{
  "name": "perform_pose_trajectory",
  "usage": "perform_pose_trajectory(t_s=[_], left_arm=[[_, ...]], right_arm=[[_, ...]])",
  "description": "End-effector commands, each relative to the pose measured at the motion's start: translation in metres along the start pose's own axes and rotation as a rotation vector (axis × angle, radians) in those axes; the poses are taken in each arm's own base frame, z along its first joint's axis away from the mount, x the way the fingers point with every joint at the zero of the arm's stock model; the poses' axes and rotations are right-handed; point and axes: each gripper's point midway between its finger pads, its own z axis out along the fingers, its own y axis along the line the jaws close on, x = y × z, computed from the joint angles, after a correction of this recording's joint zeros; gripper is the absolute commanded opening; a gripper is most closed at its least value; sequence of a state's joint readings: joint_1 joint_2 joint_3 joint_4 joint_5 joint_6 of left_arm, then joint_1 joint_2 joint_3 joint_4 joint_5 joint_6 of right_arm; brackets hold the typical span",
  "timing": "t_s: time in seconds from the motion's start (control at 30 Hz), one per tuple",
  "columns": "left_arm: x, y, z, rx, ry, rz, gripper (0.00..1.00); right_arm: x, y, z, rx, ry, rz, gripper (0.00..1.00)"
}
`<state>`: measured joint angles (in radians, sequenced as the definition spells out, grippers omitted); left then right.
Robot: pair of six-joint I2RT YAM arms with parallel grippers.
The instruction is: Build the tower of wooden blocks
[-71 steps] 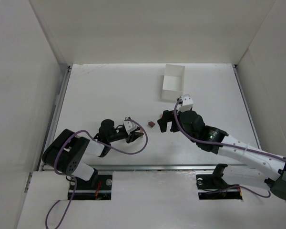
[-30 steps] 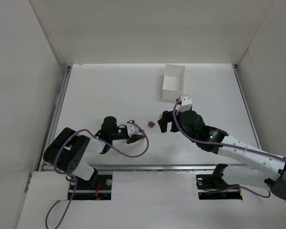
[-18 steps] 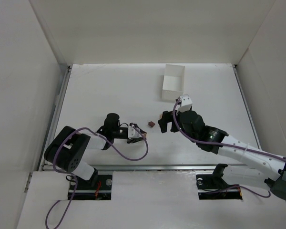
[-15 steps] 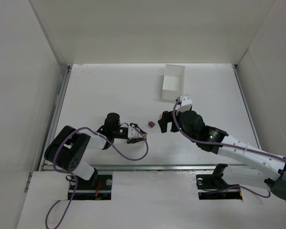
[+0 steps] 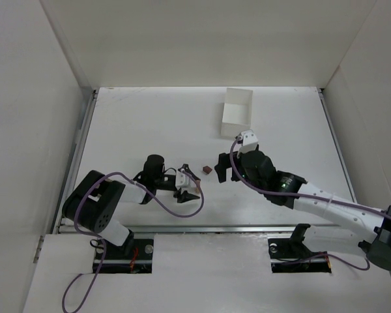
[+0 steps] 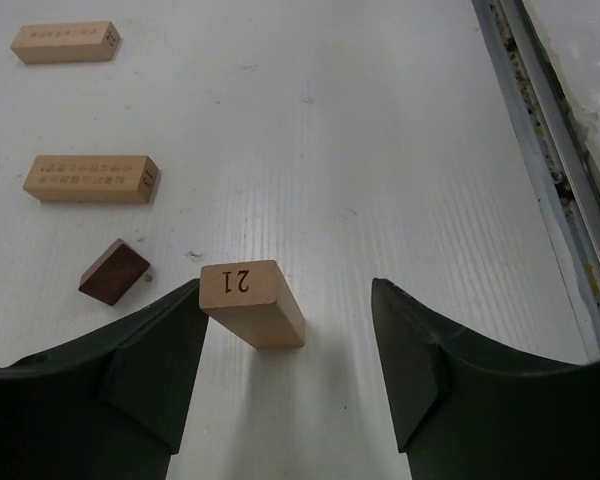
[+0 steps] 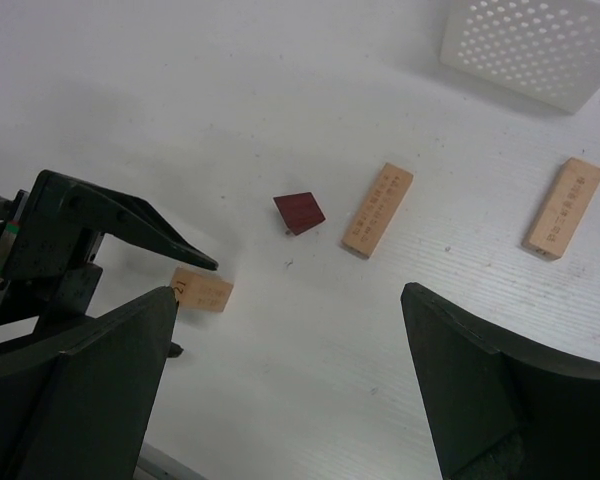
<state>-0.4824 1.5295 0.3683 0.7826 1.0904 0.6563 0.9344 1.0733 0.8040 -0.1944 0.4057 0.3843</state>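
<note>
The left pincer point(image 6: 285, 292) is spread and straddles a light tan wooden block stamped 21 point(image 6: 252, 303). The block stands upright on the white tabletop point(image 6: 380, 150), close against one finger and clear of the other. A small dark reddish-brown wooden block point(image 6: 114, 271) lies just beside it, with a second tan block point(image 6: 90, 179) and a third tan block point(image 6: 64, 42) beyond. The right pincer point(image 7: 288, 300) is spread wide and grips nothing.

Three tan blocks point(image 7: 202, 291) point(image 7: 378, 210) point(image 7: 563, 209); one dark block point(image 7: 300, 212); one white box point(image 7: 530, 45); two grippers, the left gripper point(image 5: 194, 186) and the right gripper point(image 7: 288, 295).
</note>
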Motion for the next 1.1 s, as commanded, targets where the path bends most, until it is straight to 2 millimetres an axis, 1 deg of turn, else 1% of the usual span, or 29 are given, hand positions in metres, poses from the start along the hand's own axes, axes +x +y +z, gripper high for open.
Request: perform_pose_trajectory(t_s=[0.0,0.03,0.07,0.1,0.13,0.17,0.2,0.23,0.27,0.3,0.33,0.37,0.43,0.47,0.5,0.53,0.57,0.6,0.63,0.7,0.73,0.77,0.8,0.83,0.87,0.93,0.97,1.03,1.07], left_arm=[[-0.013,0.006,0.002,-0.006,-0.042,0.039,0.64],[-0.014,0.013,0.0,-0.027,-0.038,0.045,0.68],[-0.015,0.017,-0.001,-0.048,-0.031,0.04,0.71],[-0.015,0.02,-0.001,-0.064,-0.03,0.033,0.79],[-0.017,0.028,-0.006,-0.101,-0.027,0.048,0.81],[-0.017,0.029,-0.006,-0.102,-0.027,0.048,0.82],[-0.019,0.034,-0.01,-0.125,-0.026,0.056,0.83],[-0.019,0.036,-0.013,-0.135,-0.021,0.068,0.86],[-0.018,0.033,-0.013,-0.118,-0.019,0.071,0.88],[-0.021,0.035,-0.013,-0.118,-0.017,0.094,0.92],[-0.021,0.031,-0.014,-0.102,-0.012,0.097,1.0],[-0.024,0.032,-0.015,-0.105,-0.015,0.114,1.0],[-0.032,0.028,-0.016,-0.091,-0.032,0.127,1.0],[-0.028,0.025,-0.018,-0.082,-0.023,0.097,1.0],[-0.027,0.023,-0.019,-0.077,-0.015,0.102,1.0],[-0.032,0.016,-0.02,-0.046,-0.03,0.115,1.0],[-0.034,0.015,-0.022,-0.04,-0.037,0.121,1.0],[-0.03,0.01,-0.023,-0.029,-0.023,0.1,1.0],[-0.032,0.006,-0.024,-0.014,-0.028,0.104,1.0],[-0.036,0.002,-0.025,-0.005,-0.032,0.102,1.0],[-0.035,0.001,-0.025,-0.003,-0.029,0.093,1.0],[-0.038,-0.001,-0.026,0.003,-0.036,0.098,1.0],[-0.042,0.001,-0.027,0.002,-0.038,0.102,1.0],[-0.041,-0.001,-0.027,0.005,-0.034,0.092,1.0],[-0.045,0.001,-0.028,0.003,-0.037,0.1,1.0],[-0.051,0.001,-0.029,0.013,-0.039,0.089,1.0],[-0.055,0.002,-0.029,0.013,-0.039,0.091,1.0],[-0.06,0.004,-0.03,0.015,-0.037,0.084,1.0],[-0.063,0.003,-0.031,0.029,-0.033,0.091,1.0]], right_arm=[[-0.029,0.011,-0.001,-0.025,-0.066,0.038,1.0],[-0.031,0.01,0.002,-0.009,-0.071,0.058,1.0],[-0.036,0.004,0.002,0.029,-0.079,0.127,1.0],[-0.041,-0.002,0.004,0.058,-0.066,0.158,1.0],[-0.038,-0.004,0.011,0.085,-0.039,0.2,1.0],[-0.04,-0.005,0.015,0.1,-0.019,0.217,1.0],[-0.036,-0.018,0.018,0.152,0.021,0.224,1.0],[-0.052,-0.015,0.021,0.154,0.017,0.25,1.0],[-0.041,-0.019,0.034,0.191,0.072,0.255,1.0],[-0.039,-0.023,0.04,0.209,0.109,0.261,1.0],[-0.043,-0.034,0.042,0.26,0.14,0.271,1.0],[-0.027,-0.04,0.057,0.295,0.209,0.257,1.0],[-0.012,-0.046,0.067,0.329,0.295,0.245,0.99],[-0.019,-0.046,0.073,0.339,0.299,0.248,0.99],[-0.003,-0.049,0.085,0.367,0.353,0.229,0.97],[0.003,-0.05,0.089,0.378,0.38,0.211,0.95],[0.01,-0.05,0.092,0.381,0.406,0.206,0.94],[0.021,-0.056,0.099,0.403,0.433,0.201,0.92],[0.026,-0.055,0.101,0.401,0.449,0.2,0.89],[0.031,-0.058,0.11,0.396,0.459,0.199,0.87],[0.042,-0.063,0.116,0.407,0.491,0.204,0.82],[0.046,-0.062,0.119,0.401,0.499,0.205,0.8],[0.045,-0.064,0.125,0.39,0.502,0.208,0.78],[0.055,-0.065,0.128,0.39,0.529,0.196,0.77],[0.059,-0.062,0.132,0.371,0.542,0.193,0.73],[0.063,-0.063,0.138,0.36,0.563,0.187,0.7],[0.075,-0.064,0.141,0.36,0.597,0.174,0.66],[0.083,-0.063,0.148,0.353,0.607,0.177,0.65],[0.09,-0.066,0.15,0.358,0.626,0.164,0.65]])
